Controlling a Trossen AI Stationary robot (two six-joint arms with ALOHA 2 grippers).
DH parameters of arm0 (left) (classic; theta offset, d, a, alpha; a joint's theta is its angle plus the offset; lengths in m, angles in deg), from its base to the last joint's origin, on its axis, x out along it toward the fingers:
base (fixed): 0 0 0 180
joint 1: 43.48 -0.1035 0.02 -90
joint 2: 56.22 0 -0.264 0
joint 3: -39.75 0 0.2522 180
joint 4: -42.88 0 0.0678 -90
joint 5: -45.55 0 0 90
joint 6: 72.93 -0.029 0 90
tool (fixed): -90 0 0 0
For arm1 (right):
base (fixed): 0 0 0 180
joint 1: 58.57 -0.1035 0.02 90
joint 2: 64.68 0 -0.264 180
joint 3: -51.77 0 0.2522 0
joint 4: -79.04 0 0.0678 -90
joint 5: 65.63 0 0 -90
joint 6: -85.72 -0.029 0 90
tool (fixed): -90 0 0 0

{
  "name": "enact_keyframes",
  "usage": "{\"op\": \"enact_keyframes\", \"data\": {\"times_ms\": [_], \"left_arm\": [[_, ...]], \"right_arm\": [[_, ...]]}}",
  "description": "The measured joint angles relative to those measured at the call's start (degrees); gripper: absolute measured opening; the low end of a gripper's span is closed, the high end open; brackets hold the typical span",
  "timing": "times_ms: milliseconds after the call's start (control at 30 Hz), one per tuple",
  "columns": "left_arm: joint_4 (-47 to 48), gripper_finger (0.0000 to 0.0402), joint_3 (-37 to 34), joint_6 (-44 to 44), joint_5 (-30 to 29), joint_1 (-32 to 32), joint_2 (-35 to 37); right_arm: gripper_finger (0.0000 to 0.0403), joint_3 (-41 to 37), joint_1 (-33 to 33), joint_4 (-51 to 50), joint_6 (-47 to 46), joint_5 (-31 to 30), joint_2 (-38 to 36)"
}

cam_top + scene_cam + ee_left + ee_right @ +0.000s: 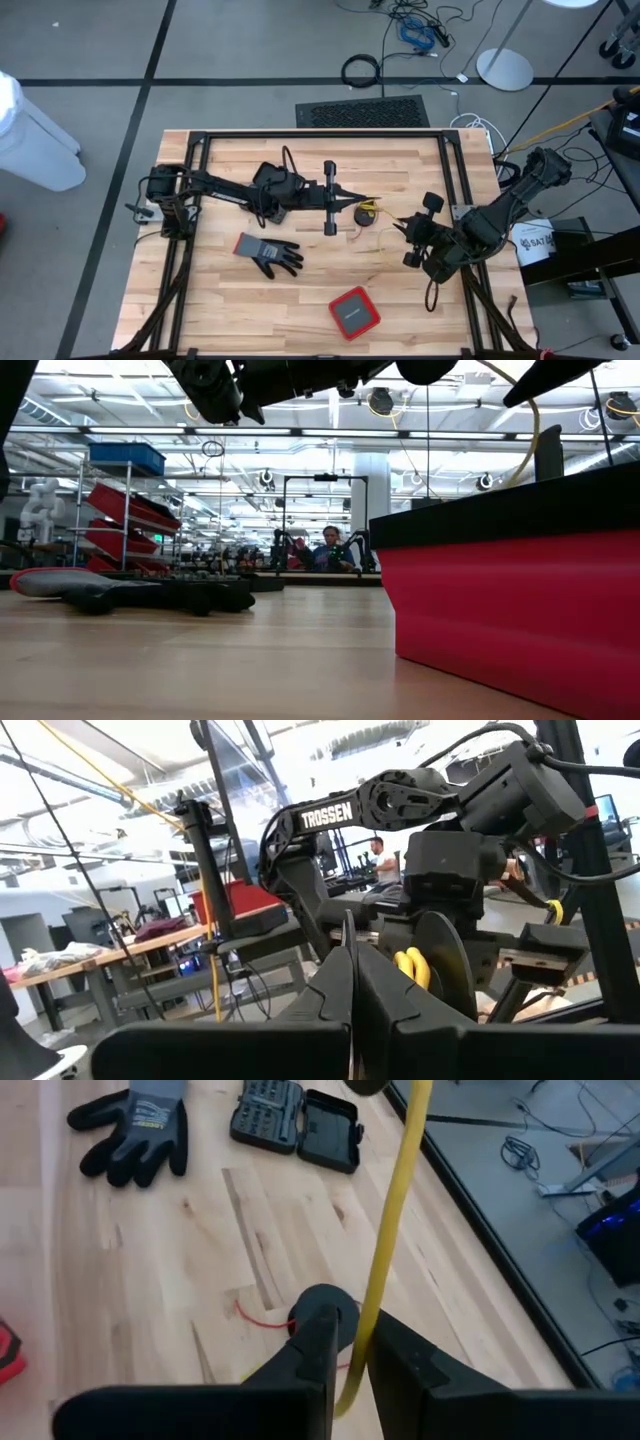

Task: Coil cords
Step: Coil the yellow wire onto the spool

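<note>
The yellow cord [385, 1260] runs in a straight line from my right gripper [350, 1325] up to my left gripper [370, 203] over the table's middle. A few small yellow loops [412, 965] sit just past my left gripper's [350, 935] shut fingertips. My right gripper [412, 232] is closing on the cord, right of centre. The thin red cord [258, 1318] lies loose on the wood below my right gripper, also in the high view [360, 236]. My left gripper is shut with the yellow cord's looped end [368, 209] at its fingertips. It points level toward the table's right. Its own fingers hide the place of contact, so which part it holds cannot be told. My right gripper has a stretch of the yellow cord [364, 1335] between its two fingers, slanting down from the table's right side. The cord lies along the gap, drawn straight up toward my left gripper. A short piece [346, 1402] curls out behind the fingers. The cord is clear of the table.
A grey and black glove [275, 255] lies left of centre. An open black bit case [295, 1120] lies beyond it, under my left arm. A red box [353, 312] stands near the front edge and fills the low view's right [520, 610]. A black frame [320, 135] borders the table.
</note>
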Motion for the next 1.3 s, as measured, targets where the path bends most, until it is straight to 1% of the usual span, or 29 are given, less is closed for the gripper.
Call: {"op": "enact_keyframes", "data": {"times_ms": [500, 800, 1000, 1133, 1300], "left_arm": [[0.02, 0.0000, -0.02, 0.04, 0.00, 0.01, -0.04], [0.02, 0.0000, -0.02, 0.04, 0.00, 0.01, -0.04], [-0.33, 0.0000, -0.02, 0.04, -0.02, 0.01, -0.04], [-0.86, 0.0000, -0.04, 0.23, -0.07, 0.01, -0.07], [-2.21, 0.0000, -0.07, 1.43, -2.76, 0.20, -0.11]], "right_arm": [[0.0043, 0.04, -4.34, -4.69, -8.86, 0.26, -0.02], [0.0043, 0.04, -4.41, -5.01, -9.44, 0.30, -0.02], [0.0039, 0.07, -4.39, -7.63, -13.45, -0.07, 0.80], [0.0007, 0.07, -2.90, -7.69, -13.93, -1.63, 4.40], [0.0002, 0.07, 2.33, -6.40, -16.49, -5.91, 9.71]]}}
